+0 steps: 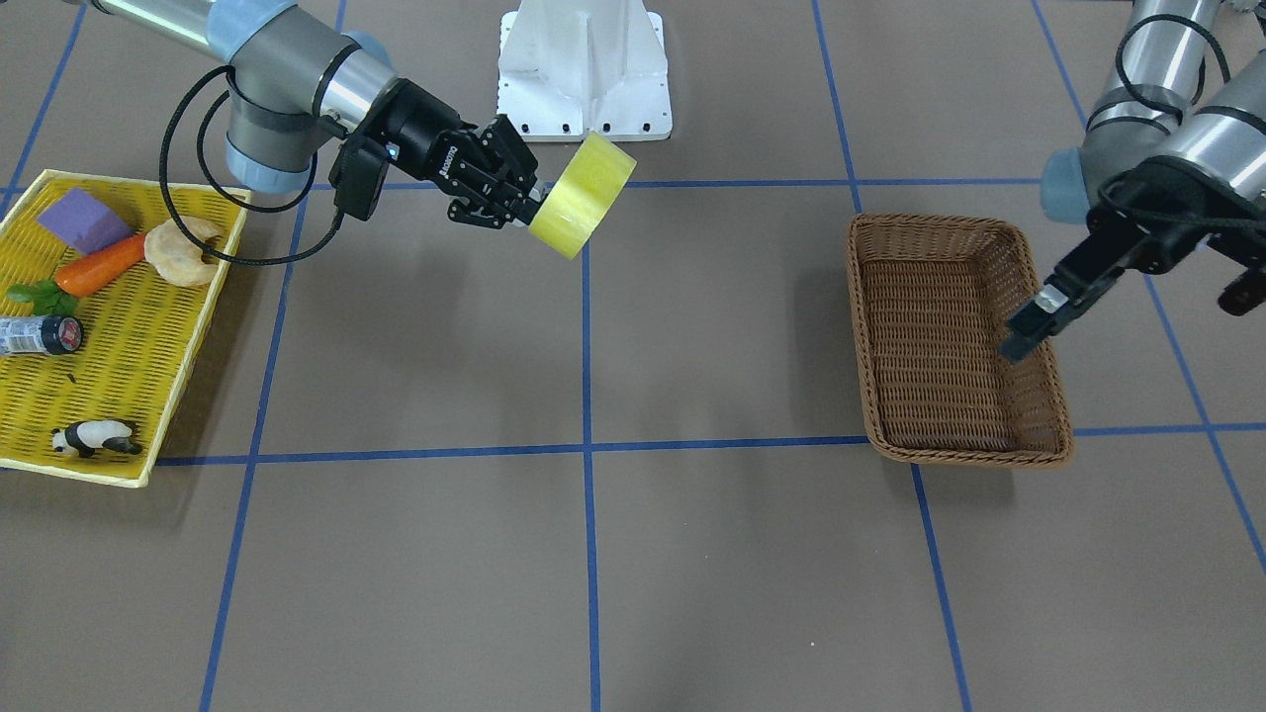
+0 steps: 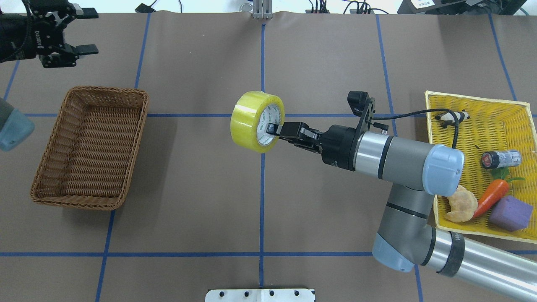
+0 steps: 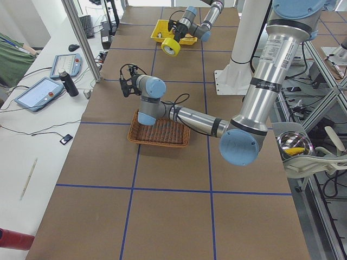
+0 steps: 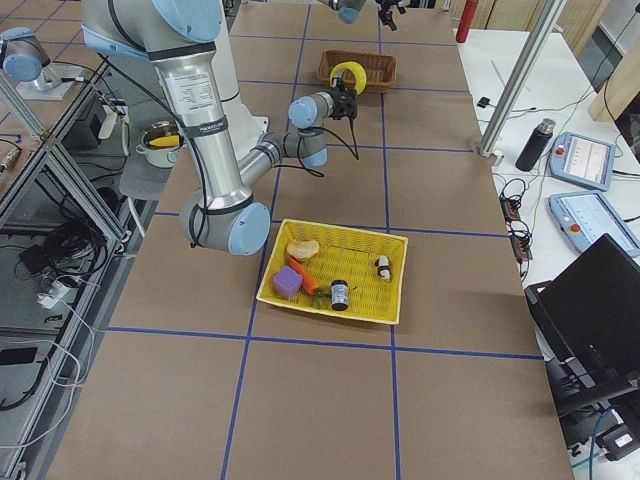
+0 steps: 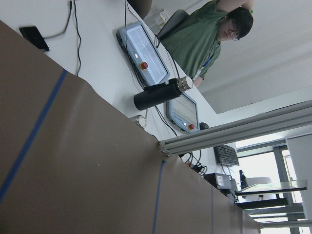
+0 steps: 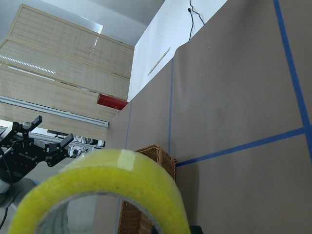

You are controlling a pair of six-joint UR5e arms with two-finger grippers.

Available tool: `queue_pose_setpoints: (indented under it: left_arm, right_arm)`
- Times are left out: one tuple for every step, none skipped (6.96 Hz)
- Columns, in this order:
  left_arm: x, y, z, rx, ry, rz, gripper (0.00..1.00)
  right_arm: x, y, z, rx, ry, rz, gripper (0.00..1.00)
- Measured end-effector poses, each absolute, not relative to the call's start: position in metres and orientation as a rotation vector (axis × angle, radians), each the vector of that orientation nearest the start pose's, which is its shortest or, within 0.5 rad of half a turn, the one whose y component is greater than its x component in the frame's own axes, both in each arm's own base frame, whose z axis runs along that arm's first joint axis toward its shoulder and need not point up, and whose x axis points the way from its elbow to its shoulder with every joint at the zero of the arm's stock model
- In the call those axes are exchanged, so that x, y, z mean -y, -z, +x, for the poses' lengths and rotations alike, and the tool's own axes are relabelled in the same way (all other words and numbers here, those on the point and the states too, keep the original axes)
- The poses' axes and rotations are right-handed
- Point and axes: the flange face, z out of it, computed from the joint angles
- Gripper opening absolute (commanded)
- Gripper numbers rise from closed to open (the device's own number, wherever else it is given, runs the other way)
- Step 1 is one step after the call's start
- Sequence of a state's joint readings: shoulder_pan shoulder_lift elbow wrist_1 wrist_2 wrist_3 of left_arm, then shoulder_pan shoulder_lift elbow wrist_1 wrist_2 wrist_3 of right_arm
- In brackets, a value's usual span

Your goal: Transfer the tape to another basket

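Seen from overhead: at far left, the left gripper [image 2: 86,32] hangs spread and empty, just beyond the wicker basket [image 2: 90,89]. Mid-table, well to the right of the basket, the tape [image 2: 251,121] is in the air on edge. The right gripper [image 2: 275,128], the nearer one, pinches its wall.

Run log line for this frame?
phase: transfer | right gripper: shut on tape, held above table centre | left gripper: open, empty | basket: empty
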State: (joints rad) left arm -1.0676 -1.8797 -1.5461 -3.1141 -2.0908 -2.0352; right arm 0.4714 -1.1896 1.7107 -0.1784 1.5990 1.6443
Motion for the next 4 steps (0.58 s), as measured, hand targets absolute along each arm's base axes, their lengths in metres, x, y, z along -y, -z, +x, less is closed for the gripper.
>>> queue_pose_setpoints:
  left_arm:
    - [0.522,-0.319,0.212,-1.863,0.579,0.107,0.98]
    - [0.510,-0.298,0.226,-1.902,0.541,0.045,0.98]
    - [0.496,-0.279,0.247,-1.945,0.491,-0.024,0.98]
    - [0.481,-0.254,0.274,-1.993,0.453,-0.136,0.98]
  right_arm:
    - [0.362,-0.233,-0.440,1.934,-0.326,0.350,0.00]
    - [0.354,-0.230,-0.441,1.975,-0.308,0.344,0.00]
    - [0.348,-0.222,-0.442,2.016,-0.291,0.337,0.00]
    - [0.344,-0.213,-0.444,2.045,-0.272,0.327,0.00]
